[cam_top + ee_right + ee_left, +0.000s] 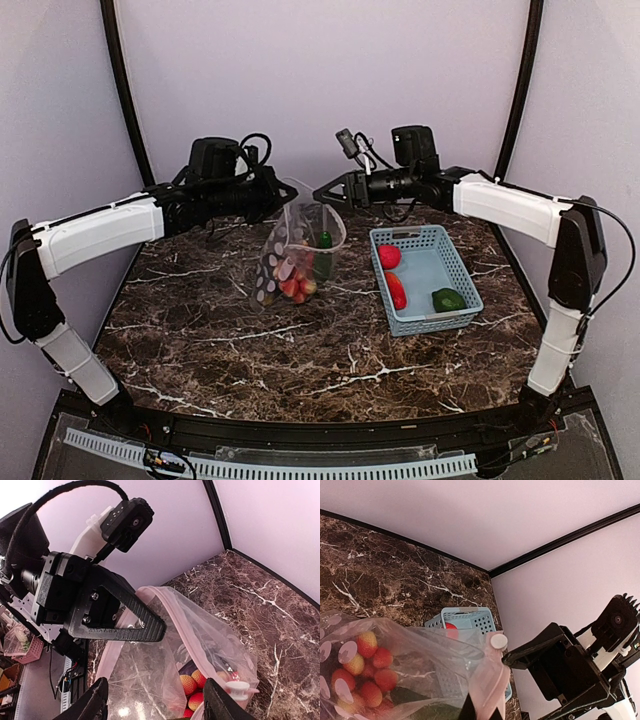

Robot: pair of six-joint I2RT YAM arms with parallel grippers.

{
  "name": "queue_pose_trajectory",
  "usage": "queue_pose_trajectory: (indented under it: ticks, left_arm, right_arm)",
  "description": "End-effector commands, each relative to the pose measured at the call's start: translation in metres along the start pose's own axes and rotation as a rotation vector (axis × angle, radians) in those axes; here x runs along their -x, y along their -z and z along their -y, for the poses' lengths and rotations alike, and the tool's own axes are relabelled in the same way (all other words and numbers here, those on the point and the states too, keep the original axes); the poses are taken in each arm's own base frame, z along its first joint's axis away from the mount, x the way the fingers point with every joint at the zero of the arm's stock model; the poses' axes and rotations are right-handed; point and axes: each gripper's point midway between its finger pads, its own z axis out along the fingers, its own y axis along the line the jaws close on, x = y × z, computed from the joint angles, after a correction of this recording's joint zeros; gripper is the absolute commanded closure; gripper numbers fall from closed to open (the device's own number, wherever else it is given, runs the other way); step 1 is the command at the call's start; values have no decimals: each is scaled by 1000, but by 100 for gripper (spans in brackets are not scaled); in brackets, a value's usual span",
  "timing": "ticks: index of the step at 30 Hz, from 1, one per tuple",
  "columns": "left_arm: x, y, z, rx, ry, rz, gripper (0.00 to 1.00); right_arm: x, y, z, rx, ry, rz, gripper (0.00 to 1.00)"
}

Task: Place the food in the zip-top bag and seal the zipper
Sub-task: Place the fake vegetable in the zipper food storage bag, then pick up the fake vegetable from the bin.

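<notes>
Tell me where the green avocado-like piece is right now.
Top view: the green avocado-like piece lies in the near right corner of the light-blue basket, right of the red-orange pepper.

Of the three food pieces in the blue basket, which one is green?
The avocado-like piece in the basket's near right corner; the tomato and the pepper along its left side are both red.

The zip-top bag (300, 240) is clear glossy plastic, the basket (440, 322) matt blue plastic, the table (250, 340) polished veined stone.
</notes>
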Motion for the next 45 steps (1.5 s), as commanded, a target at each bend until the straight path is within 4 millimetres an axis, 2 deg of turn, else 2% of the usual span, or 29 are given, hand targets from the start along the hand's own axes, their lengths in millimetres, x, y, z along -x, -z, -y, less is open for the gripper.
queue_pose_trajectory:
  ticks: [1, 4, 7, 9, 10, 11, 12, 13, 15, 16, 17, 18, 19, 21, 23, 25, 27, 30, 33, 36, 37, 39, 42, 45]
  left_arm:
    - [14, 16, 17, -62, -1, 64, 99]
    - [15, 19, 16, -58, -19, 69, 99]
    - [18, 25, 10, -35, -58, 82, 99]
    - [19, 31, 13, -36, -93, 81, 99]
    - [17, 35, 14, -26, -108, 63, 99]
    - [21, 41, 24, -39, -156, 62, 99]
    - [18, 47, 23, -11, -181, 36, 99]
    - [25, 56, 33, -15, -238, 46, 99]
    - [26, 70, 26, 50, -305, 34, 99]
    - [16, 74, 9, 123, -318, -16, 99]
    - [23, 79, 7, 169, -366, -7, 99]
    - [13, 81, -12, 252, -378, -66, 99]
    - [16, 84, -11, 271, -403, -71, 99]
    - [2, 84, -28, 316, -412, -135, 99]
    - [-21, 78, -46, 327, -413, -234, 99]
    - [-40, 72, -61, 353, -403, -324, 99]
    - [-48, 76, -51, 321, -425, -365, 99]
    - [-36, 88, -17, 263, -502, -323, 99]
    - [-28, 100, -1, 234, -527, -293, 99]
    - [-38, 98, -23, 283, -523, -312, 99]
    - [-45, 96, -33, 304, -513, -332, 99]
    - [-58, 92, -43, 299, -479, -365, 99]
    - [-67, 87, -39, 259, -452, -375, 99]
    - [-68, 83, -32, 234, -461, -360, 99]
  right_arm:
    - [11, 17, -14, -54, 87, 8, 38]
    - [10, 32, -18, -112, 132, -17, 38]
    - [0, 42, -17, -160, 148, -60, 39]
    - [-4, 51, -22, -175, 175, -76, 39]
    - [-7, 55, -23, -191, 187, -91, 40]
    - [-10, 61, -21, -211, 201, -103, 40]
    - [-13, 68, -19, -231, 211, -118, 41]
    - [-17, 75, -13, -257, 214, -132, 41]
    - [-23, 94, 2, -308, 199, -150, 42]
    - [-27, 104, 12, -329, 184, -158, 42]
    - [-30, 114, 23, -354, 162, -167, 42]
    - [-35, 123, 35, -379, 136, -179, 42]
    - [-40, 132, 47, -402, 104, -190, 42]
    - [-52, 151, 73, -459, 52, -204, 41]
    - [-62, 170, 100, -542, 42, -192, 41]
    - [-76, 180, 112, -567, 37, -196, 40]
    - [-85, 179, 112, -552, 41, -223, 39]
    - [-99, 176, 108, -504, 16, -280, 38]
    - [-116, 175, 104, -468, -8, -358, 37]
    - [-140, 183, 103, -479, -13, -454, 37]
    - [-149, 188, 103, -501, -10, -489, 37]
    - [-167, 200, 103, -545, 2, -558, 36]
    - [-193, 218, 102, -605, 8, -668, 36]
    - [-218, 232, 102, -642, -16, -768, 36]
